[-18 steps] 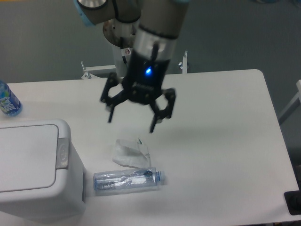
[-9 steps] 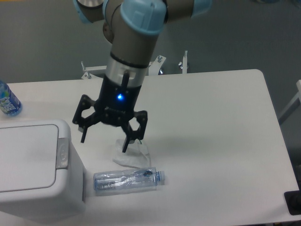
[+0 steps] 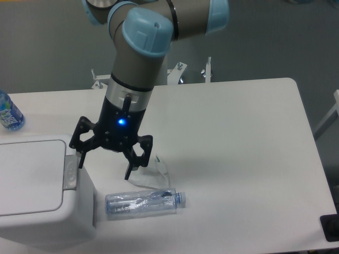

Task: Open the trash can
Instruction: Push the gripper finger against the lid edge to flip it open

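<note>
Tool (image 3: 104, 165) wide open, gripping nothing. Hovering at 3 o'clock of the bin (image 3: 39, 190), lid closed.

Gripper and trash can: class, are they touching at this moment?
Cannot tell. In the fixed camera view, the open gripper has one fingertip overlapping the trash can edge; height is unclear.

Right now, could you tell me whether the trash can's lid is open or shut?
Shut. The flat lid of the trash can lies level with its rim, and the open hand hovers beside the grey button strip.
</note>
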### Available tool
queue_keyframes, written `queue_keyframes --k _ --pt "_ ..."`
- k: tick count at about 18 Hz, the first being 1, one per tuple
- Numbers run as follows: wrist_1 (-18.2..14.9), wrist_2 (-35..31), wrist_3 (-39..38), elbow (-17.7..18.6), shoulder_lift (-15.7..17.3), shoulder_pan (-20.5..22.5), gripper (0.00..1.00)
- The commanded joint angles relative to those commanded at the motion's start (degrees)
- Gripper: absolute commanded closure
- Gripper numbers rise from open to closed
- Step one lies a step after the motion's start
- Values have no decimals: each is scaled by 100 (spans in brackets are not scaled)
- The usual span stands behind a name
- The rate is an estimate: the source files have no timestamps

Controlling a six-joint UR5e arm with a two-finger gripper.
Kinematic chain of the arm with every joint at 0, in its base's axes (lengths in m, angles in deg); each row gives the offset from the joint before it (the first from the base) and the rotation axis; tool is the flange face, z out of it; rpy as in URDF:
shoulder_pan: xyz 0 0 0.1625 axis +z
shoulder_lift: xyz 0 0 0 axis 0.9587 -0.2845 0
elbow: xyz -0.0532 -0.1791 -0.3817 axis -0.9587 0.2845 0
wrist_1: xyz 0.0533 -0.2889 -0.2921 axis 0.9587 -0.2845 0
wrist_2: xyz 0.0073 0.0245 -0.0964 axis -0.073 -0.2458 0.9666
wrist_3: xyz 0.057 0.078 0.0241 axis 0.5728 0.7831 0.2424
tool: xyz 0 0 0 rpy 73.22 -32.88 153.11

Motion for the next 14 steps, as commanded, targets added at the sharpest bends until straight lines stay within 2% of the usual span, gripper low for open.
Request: queue_keyframes --k 14 --pt "9 -26 -62 0 -70 -88 0"
